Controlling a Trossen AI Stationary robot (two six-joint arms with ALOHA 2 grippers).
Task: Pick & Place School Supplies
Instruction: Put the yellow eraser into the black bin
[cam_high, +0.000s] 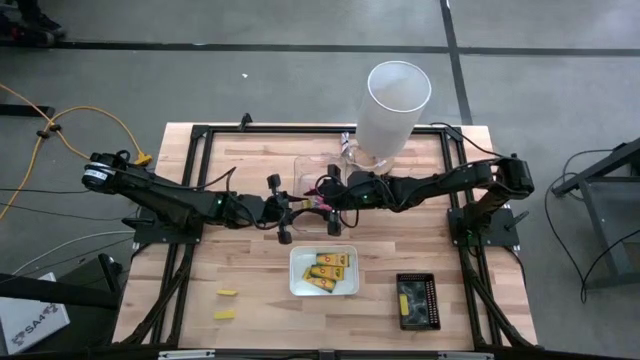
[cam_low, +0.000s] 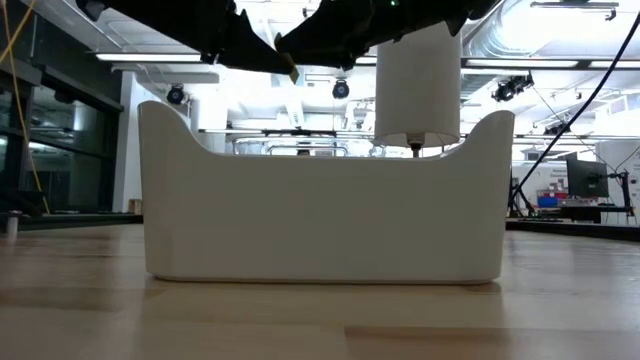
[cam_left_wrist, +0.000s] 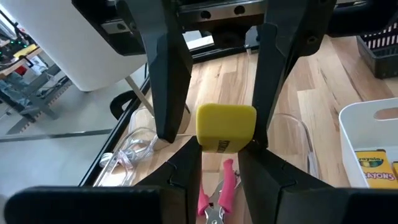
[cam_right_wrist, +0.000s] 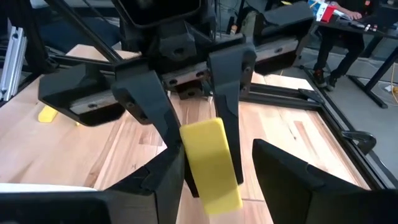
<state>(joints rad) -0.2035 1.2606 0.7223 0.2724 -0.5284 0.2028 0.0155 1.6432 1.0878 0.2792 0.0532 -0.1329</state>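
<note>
A yellow block (cam_left_wrist: 226, 124) hangs above the table's middle, between my two grippers, which meet tip to tip. My left gripper (cam_left_wrist: 221, 155) comes from the table's left and is shut on it. My right gripper (cam_right_wrist: 217, 152) comes from the right and is open, with one finger on either side of the block (cam_right_wrist: 211, 165); I cannot tell whether one finger touches it. Pink-handled scissors (cam_left_wrist: 227, 180) lie flat below them. Yellow-orange packets (cam_high: 328, 270) lie in the white tray (cam_high: 296, 285). Two more yellow blocks (cam_high: 226, 303) lie on the table at the near left. My left gripper pinches the yellow block between its two fingers at the end nearest its wrist (cam_left_wrist: 219, 147). The fingers come about level from the table's left. The block sticks out past the fingertips toward my right gripper, lifted clear of the table and the scissors.
A tall white cylinder (cam_high: 393, 105) stands at the far middle, behind a clear tray (cam_high: 312, 168). A black tray (cam_high: 417, 301) sits at the near right. The white tray's wall (cam_low: 320, 215) fills the low view. Bare wood lies at the far right.
</note>
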